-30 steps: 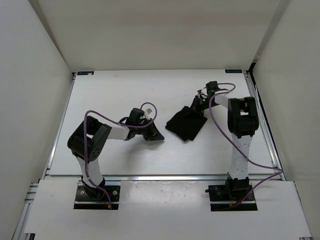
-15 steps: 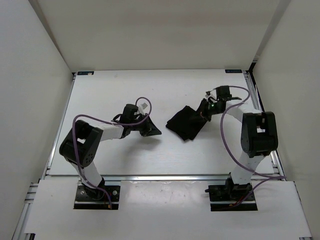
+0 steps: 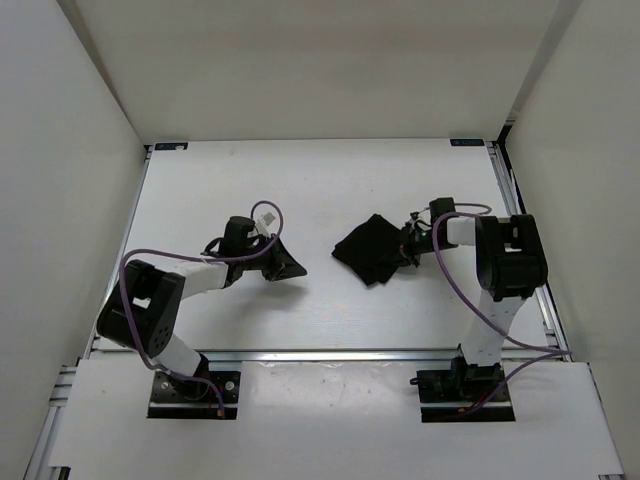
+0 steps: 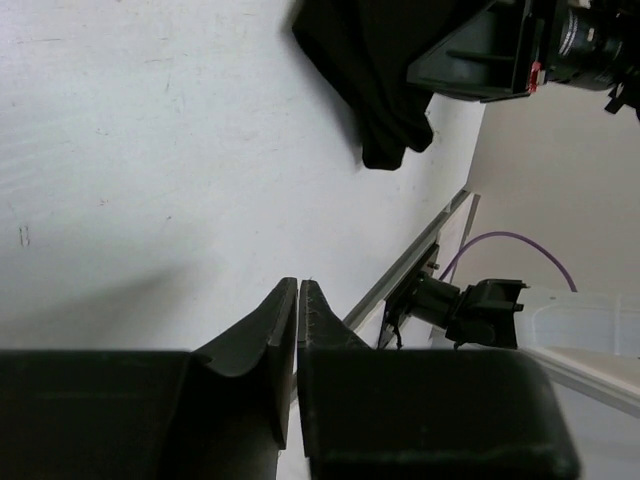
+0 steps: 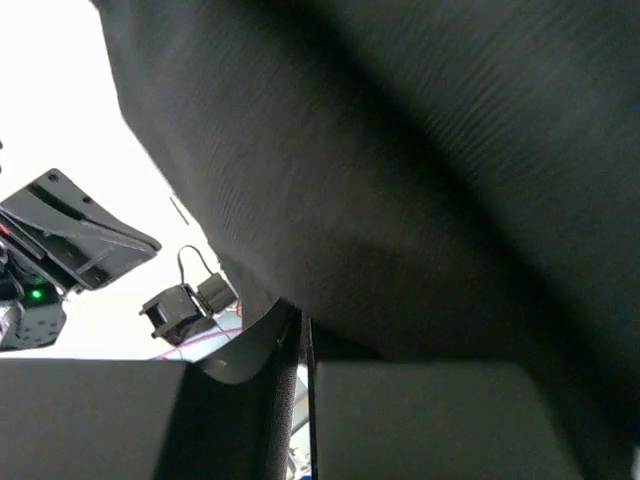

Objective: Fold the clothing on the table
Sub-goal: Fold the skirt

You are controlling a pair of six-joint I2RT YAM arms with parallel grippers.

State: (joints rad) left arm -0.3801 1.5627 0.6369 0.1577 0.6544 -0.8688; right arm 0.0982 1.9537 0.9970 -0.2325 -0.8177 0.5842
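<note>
Left jaws: my left gripper (image 4: 298,285) is closed on nothing. Its fingers are pressed together with only a hairline slit, and the tips sit low over bare table (image 3: 300,190).
Right jaws: my right gripper (image 3: 408,250) is closed to a thin slit at the right edge of the cloth (image 3: 368,250). The fabric runs right onto the tips, so I read it as pressing on the cloth, not gripping it.
Cloth: it lies bunched in a rough diamond on the table, right of centre, between the two grippers.
Room left: there is open white table between the left gripper and the cloth, which are near each other but apart.
Room far: a broad bare strip runs from the cloth to the far wall.
Room right: my right arm's elbow sits close to the right rail (image 3: 507,185), so I have little space there.
Room near: the near rail (image 3: 330,352) is well apart from the cloth.
Top view only: it shows both arms whole, with their purple cables (image 3: 150,258) looping.
Left wrist only: it shows a lumpy corner of the cloth on the table, with the right gripper's body just beside it.
Right wrist only: blurred fabric fills most of the frame. The left gripper shows at the left, with a green light (image 5: 38,293) below it.
</note>
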